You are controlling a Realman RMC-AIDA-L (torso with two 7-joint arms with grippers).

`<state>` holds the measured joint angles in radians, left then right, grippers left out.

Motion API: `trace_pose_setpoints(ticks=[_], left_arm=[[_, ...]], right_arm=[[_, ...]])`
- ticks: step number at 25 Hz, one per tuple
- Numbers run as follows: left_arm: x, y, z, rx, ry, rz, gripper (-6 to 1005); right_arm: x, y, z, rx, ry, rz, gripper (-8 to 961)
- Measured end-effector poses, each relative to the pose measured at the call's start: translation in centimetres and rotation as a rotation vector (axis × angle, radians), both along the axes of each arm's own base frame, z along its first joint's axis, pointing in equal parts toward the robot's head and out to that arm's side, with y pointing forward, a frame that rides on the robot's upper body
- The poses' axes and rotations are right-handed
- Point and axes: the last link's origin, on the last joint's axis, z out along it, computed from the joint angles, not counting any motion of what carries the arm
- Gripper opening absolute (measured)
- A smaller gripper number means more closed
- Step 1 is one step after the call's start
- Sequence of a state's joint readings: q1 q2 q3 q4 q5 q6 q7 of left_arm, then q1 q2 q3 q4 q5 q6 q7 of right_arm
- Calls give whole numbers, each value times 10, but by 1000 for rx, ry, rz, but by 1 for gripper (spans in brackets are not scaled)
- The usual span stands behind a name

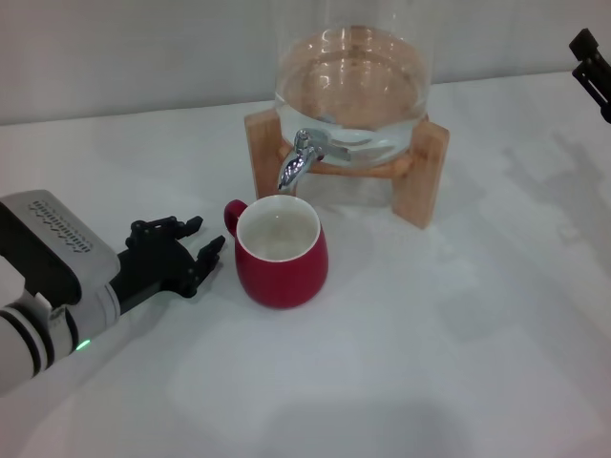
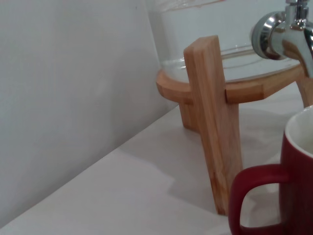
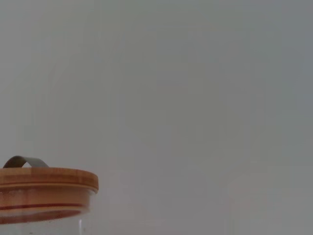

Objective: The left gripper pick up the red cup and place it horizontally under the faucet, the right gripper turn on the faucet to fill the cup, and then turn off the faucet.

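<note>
One cup (image 1: 281, 254) stands upright below the faucet (image 1: 298, 159); the left gripper (image 1: 196, 250), jaws spread, sits just beside its handle.

The right gripper (image 1: 592, 65) is far off at the edge; its jaws are open.

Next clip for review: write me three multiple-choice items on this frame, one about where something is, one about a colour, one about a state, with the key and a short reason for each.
1. Where does the red cup stand?
A. On the table just in front of the faucet
B. Behind the wooden stand
C. On top of the jar's lid

2. What colour is the inside of the cup?
A. Red
B. White
C. Black

3. What is the left gripper doing?
A. Clamped on the cup's handle
B. Lifting the cup off the table
C. Open beside the cup, touching nothing

Key:
1 A, the spout hangs just behind the cup's rim in the head view.
2 B, the interior shows white.
3 C, its fingers are spread with a gap to the cup.

The right gripper sits at the far right edge.
</note>
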<state>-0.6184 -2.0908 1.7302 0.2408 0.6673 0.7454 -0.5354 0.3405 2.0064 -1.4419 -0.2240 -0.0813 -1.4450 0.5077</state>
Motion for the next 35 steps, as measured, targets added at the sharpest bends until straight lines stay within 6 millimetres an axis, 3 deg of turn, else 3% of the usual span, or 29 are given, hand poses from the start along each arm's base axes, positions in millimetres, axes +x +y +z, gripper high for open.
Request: trace_pose_setpoints(ticks=[24,35], left_arm=[[-6,8,12,96,-10,23,377],[-18,15,36,259,-60,86,378]], right_arm=[[1,1,1,1,-3,-3,868],[1,1,2,6,-3,-4,868]])
